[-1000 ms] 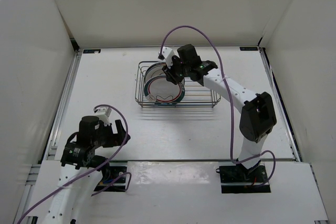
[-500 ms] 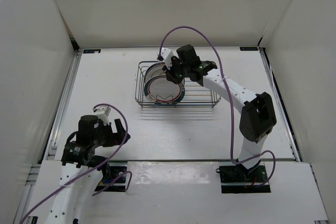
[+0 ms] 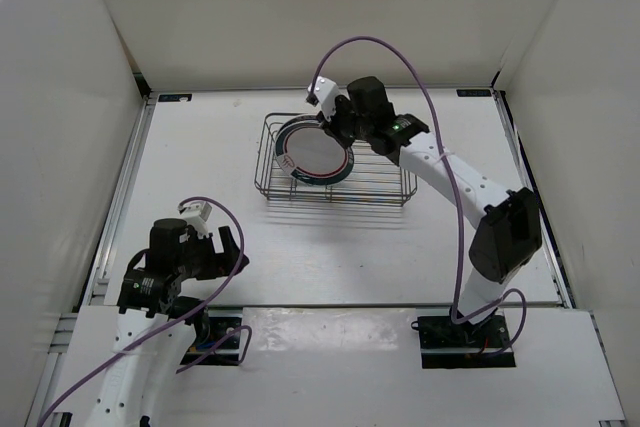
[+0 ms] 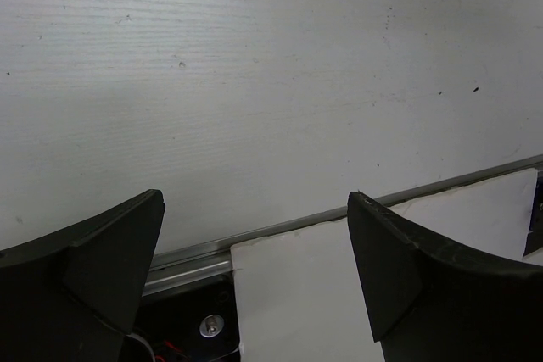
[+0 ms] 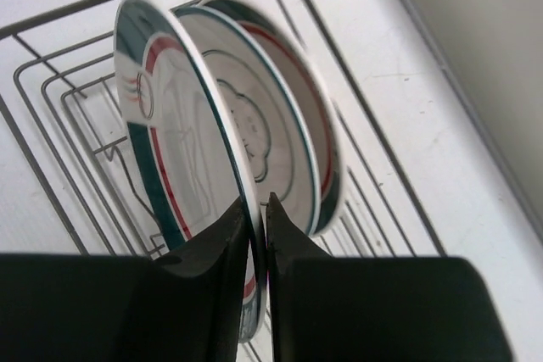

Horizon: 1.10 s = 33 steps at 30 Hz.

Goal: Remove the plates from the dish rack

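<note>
My right gripper [image 3: 338, 137] is shut on the rim of a white plate with a teal band and thin red ring [image 3: 312, 155], holding it tilted above the dark wire dish rack [image 3: 385, 182]. In the right wrist view the fingers [image 5: 257, 209] pinch the held plate's edge [image 5: 170, 142]. A white plate with a thin teal rim and a grey line drawing stands just behind it in the rack [image 5: 51, 167]. I see no silvery-grey plate. My left gripper [image 3: 228, 247] is open and empty near the table's front left; its wrist view [image 4: 254, 243] shows bare table, a metal rail and a white board.
White walls enclose the table on the left, back and right. A metal rail [image 4: 195, 247] and a white board [image 4: 339, 294] run along the near edge under the left gripper. The right arm's purple cable [image 3: 400, 57] arches over the rack.
My right gripper has lifted the teal-banded plate up out of the rack and tilted it flatter. The left arm has not moved.
</note>
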Each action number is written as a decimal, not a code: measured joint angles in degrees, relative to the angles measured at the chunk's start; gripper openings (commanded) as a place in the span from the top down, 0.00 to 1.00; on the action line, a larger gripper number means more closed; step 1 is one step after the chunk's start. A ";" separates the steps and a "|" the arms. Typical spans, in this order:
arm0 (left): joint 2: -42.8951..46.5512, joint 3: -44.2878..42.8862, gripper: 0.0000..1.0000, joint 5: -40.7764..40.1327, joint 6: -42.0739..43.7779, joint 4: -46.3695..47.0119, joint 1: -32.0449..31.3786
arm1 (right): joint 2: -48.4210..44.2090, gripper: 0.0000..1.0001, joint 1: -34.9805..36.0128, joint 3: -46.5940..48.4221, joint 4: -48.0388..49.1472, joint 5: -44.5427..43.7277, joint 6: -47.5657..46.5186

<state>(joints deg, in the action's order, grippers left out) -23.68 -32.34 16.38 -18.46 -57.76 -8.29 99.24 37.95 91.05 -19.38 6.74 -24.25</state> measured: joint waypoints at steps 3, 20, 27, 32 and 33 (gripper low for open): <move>0.00 0.00 0.00 0.17 0.00 0.00 0.00 | -2.03 0.84 -0.07 -0.04 0.83 -1.11 -0.09; 0.00 0.04 0.00 0.79 0.00 0.02 0.37 | -20.98 0.95 -0.13 -2.10 5.25 -6.05 2.19; 0.00 0.04 0.00 0.81 0.00 0.07 0.37 | -21.70 0.60 -0.59 -13.55 7.78 -9.86 -0.57; 0.02 0.04 0.00 0.83 0.00 0.24 0.37 | -16.15 0.37 -2.01 -20.74 8.44 -12.28 -7.13; 0.02 0.04 0.00 0.83 0.00 0.33 0.37 | -14.14 0.34 -2.73 -20.46 8.04 -12.33 -7.61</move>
<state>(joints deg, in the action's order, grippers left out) -23.66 -32.29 17.21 -18.46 -57.43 -7.92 85.10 35.22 70.59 -11.33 -5.58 -31.86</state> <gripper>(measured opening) 0.998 0.581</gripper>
